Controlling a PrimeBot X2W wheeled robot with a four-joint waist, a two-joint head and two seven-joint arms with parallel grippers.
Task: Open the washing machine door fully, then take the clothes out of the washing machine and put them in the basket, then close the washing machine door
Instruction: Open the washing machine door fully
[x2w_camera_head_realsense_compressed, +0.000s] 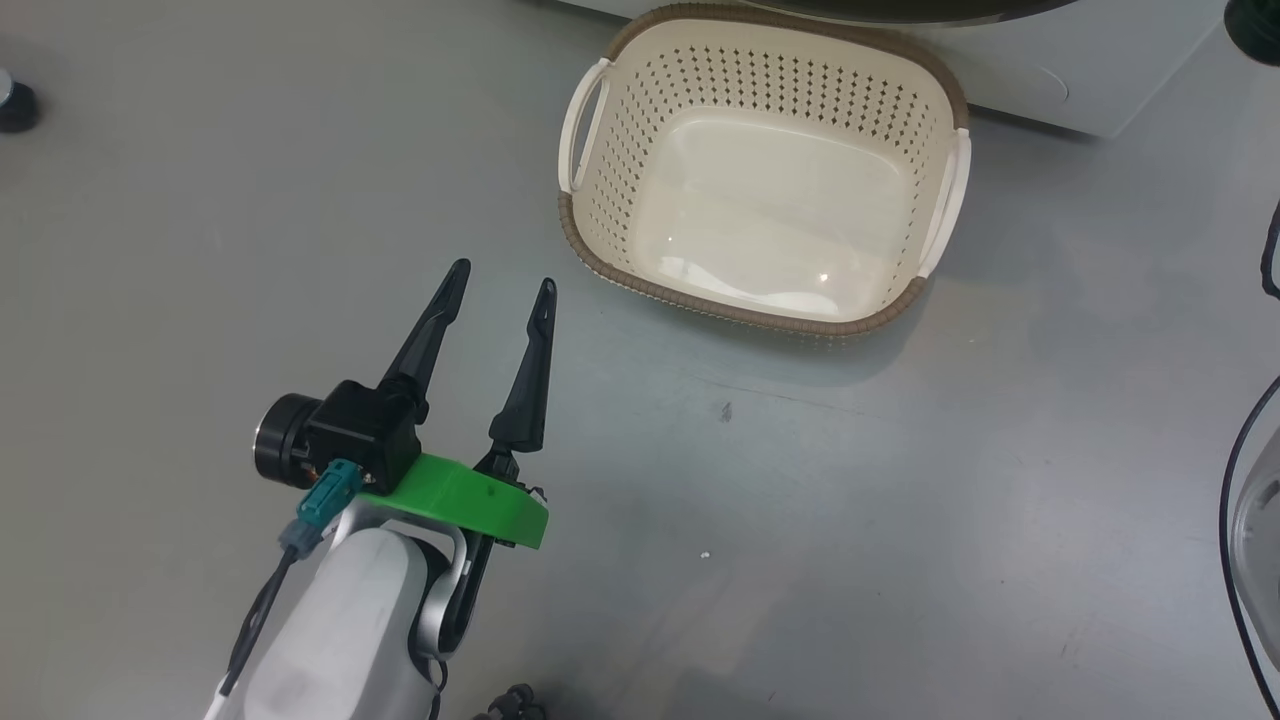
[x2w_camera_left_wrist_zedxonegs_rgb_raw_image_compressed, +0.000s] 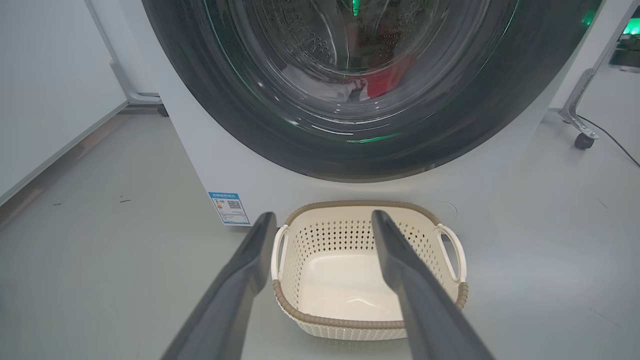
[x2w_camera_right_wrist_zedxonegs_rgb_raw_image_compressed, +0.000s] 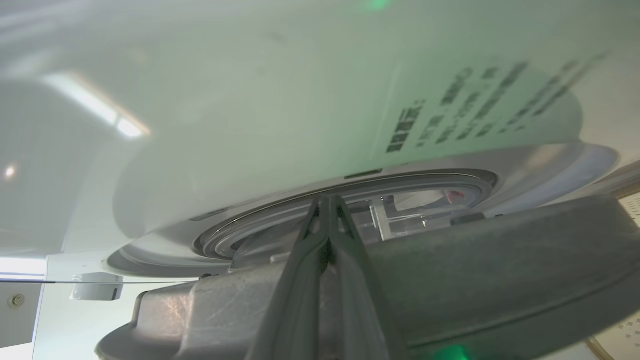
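Right now door (x2w_camera_left_wrist_zedxonegs_rgb_raw_image_compressed: 250, 135) looks ajar, with clothes (x2w_camera_left_wrist_zedxonegs_rgb_raw_image_compressed: 385, 80) behind bulging glass. Right tool (x2w_camera_right_wrist_zedxonegs_rgb_raw_image_compressed: 326, 199) is pinched shut at what looks like the door edge. Hook the glossy rim and swing it in an arc, no yanking. Left tool (x2w_camera_head_realsense_compressed: 503, 275) is spread wide and empty. Basket (x2w_camera_head_realsense_compressed: 750, 318), perforated cream plastic, sits empty before machine (x2w_camera_left_wrist_zedxonegs_rgb_raw_image_compressed: 200, 165).

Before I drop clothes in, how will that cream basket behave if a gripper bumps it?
The basket is empty, thin perforated plastic, so probably light. On the smooth grey floor it would likely slide rather than tip, being low and wide. Its moulded walls look stiff, so it should hold shape if lifted.
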